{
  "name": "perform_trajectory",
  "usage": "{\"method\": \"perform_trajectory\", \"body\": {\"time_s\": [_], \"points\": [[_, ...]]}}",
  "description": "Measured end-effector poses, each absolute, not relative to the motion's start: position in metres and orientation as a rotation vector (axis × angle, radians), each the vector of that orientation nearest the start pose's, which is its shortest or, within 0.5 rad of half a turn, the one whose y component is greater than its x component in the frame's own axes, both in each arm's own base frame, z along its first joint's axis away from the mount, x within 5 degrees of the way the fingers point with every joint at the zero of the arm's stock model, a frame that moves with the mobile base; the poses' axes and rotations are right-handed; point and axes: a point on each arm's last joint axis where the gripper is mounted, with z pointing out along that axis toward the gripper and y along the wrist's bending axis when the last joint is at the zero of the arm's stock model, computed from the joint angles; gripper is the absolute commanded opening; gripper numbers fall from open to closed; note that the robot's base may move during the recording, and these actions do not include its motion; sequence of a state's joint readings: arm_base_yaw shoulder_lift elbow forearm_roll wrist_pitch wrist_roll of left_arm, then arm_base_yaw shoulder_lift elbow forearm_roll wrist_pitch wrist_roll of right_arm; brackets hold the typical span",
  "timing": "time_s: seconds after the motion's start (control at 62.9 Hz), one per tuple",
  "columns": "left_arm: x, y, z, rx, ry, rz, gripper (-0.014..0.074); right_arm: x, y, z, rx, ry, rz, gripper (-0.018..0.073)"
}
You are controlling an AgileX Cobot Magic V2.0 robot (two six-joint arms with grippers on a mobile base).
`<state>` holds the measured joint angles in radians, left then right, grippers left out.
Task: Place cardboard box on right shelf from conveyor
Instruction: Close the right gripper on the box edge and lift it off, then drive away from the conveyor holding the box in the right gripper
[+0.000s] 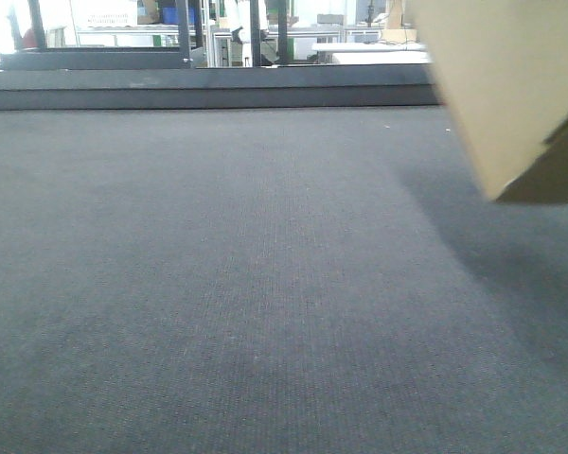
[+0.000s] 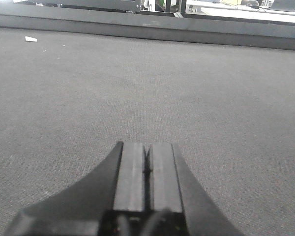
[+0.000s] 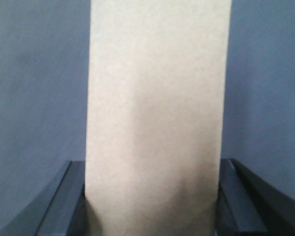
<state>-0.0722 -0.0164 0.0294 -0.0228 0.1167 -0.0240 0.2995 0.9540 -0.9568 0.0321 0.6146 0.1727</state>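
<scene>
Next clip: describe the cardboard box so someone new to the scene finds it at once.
Start with the wide dark grey conveyor belt filling the front view. At the upper right, the cardboard box hangs tilted above the belt, clamped in the right gripper. It is the only plain tan, unprinted thing there.

conveyor: dk grey, fine woven texture w/ faint lengthwise ribbing; reads bluish-grey, blurred, in right wrist view.
edge rail: darker grey, plain, matte.
cardboard box: plain tan; pale beige-cream on lit face, dk brown on shaded underside; even tan, slightly greyer toward lower end, in right wrist view.
box shadow: darker grey patch on belt.
left gripper: black body, mid-grey pads, plain.
right gripper: dk grey to black fingers, plain.
scrap on belt: white.
bkgd container, blurred: blue.
bkgd worktop: white/lt grey.
</scene>
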Motion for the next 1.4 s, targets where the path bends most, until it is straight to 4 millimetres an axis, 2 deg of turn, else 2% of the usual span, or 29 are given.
{"method": "perform_trajectory", "body": {"time_s": [0.143,0.302,0.62,0.874,1.049,1.399], "points": [[0.056,-0.004,0.194,0.023,1.614,-0.094,-0.0116,0.17,0.032,0.362,-0.061,1.992,0.215,0.0055],[0.056,-0.004,0.194,0.023,1.614,-0.094,-0.0116,0.148,0.015,0.351,-0.008,1.886,0.142,0.0055],[0.056,-0.004,0.194,0.023,1.614,-0.094,-0.0116,0.092,0.008,0.333,0.003,1.669,0.133,0.0055],[0.056,-0.004,0.194,0.023,1.614,-0.094,-0.0116,0.054,0.005,0.311,0.0,1.551,0.137,0.0055],[0.056,-0.004,0.194,0.023,1.614,-0.094,-0.0116,0.041,0.004,0.308,0.0,1.494,0.139,0.0055],[0.056,-0.004,0.194,0.023,1.614,-0.094,-0.0116,0.041,0.004,0.309,0.0,1.49,0.139,0.0055]]}}
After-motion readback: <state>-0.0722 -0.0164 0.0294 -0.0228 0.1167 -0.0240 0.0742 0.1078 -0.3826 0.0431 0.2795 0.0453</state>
